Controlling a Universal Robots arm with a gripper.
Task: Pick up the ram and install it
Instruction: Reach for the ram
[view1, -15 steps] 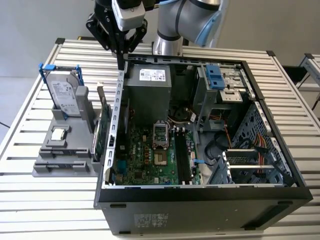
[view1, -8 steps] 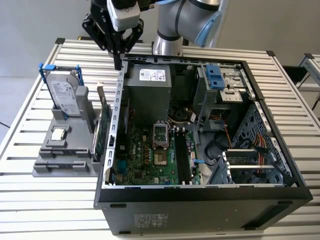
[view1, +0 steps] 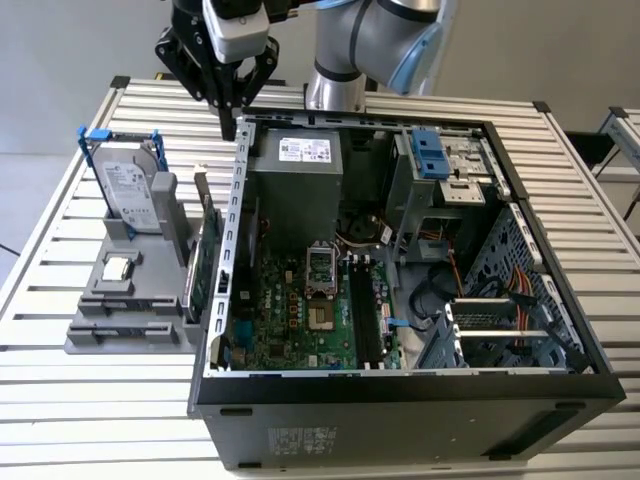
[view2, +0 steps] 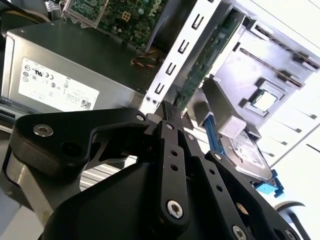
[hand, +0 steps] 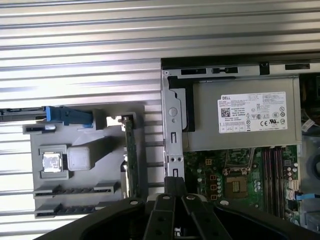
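Note:
My gripper (view1: 229, 120) hangs above the far corner of the open computer case (view1: 236, 200), on the side facing the grey holder. Its black fingers are shut with nothing between them, as both wrist views show (view2: 167, 106) (hand: 175, 181). The ram (hand: 75, 190) appears as a long dark narrow stick in a slot at the near end of the grey holder (view1: 90, 335), well away from the gripper. The motherboard (view1: 300, 315) lies inside the case, with its black memory slots (view1: 366, 320) beside the CPU socket (view1: 320, 265).
The holder (hand: 100, 165) also carries an upright hard drive (view1: 130, 190), a square silver CPU chip (hand: 52, 162) and a green card standing on edge (view1: 205, 265) close to the case wall. The power supply (hand: 240, 120) fills the case's far corner. Slatted metal table (view1: 60, 400) all around.

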